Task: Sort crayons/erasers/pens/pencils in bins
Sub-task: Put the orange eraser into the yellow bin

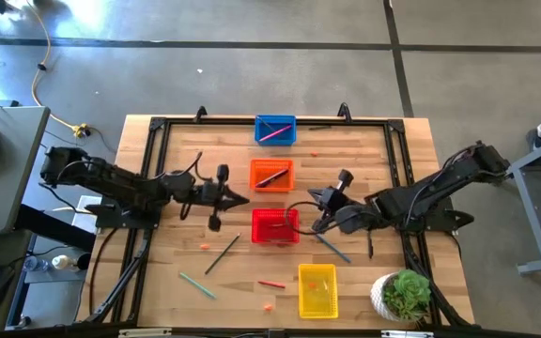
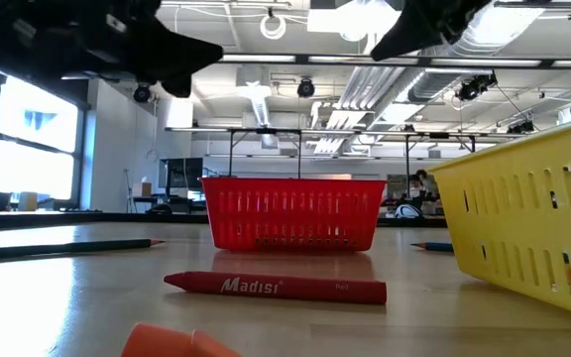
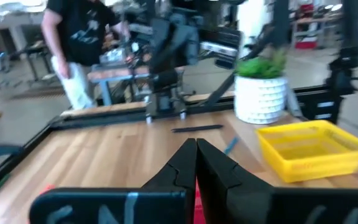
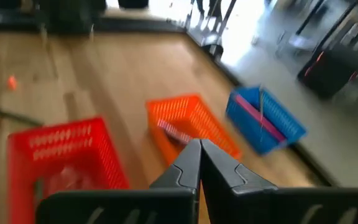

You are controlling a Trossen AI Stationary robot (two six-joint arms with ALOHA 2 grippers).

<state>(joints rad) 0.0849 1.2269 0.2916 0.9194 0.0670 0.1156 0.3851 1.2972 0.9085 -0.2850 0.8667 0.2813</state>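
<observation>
Four mesh bins stand in a row down the table's middle: blue (image 1: pixel 275 130) with a pink stick, orange (image 1: pixel 271 175) with a dark pen, red (image 1: pixel 275 226), and yellow (image 1: pixel 316 289) nearest. My left gripper (image 1: pixel 243 198) hovers shut and level, left of the gap between the orange and red bins, holding nothing (image 3: pixel 196 146). My right gripper (image 1: pixel 312 194) hovers shut to the right of the same gap, also holding nothing (image 4: pixel 199 144). Loose on the wood lie a dark pencil (image 1: pixel 222 253), a teal crayon (image 1: pixel 197 284), a red crayon (image 1: pixel 271 284), a blue pencil (image 1: pixel 332 247) and orange erasers (image 1: pixel 269 306) (image 1: pixel 205 247).
A potted plant (image 1: pixel 404 296) stands at the near right corner. A dark pen (image 1: pixel 319 127) lies beside the blue bin. A black frame (image 1: pixel 158 127) rims the table. A person (image 3: pixel 79 43) stands in the room beyond the table.
</observation>
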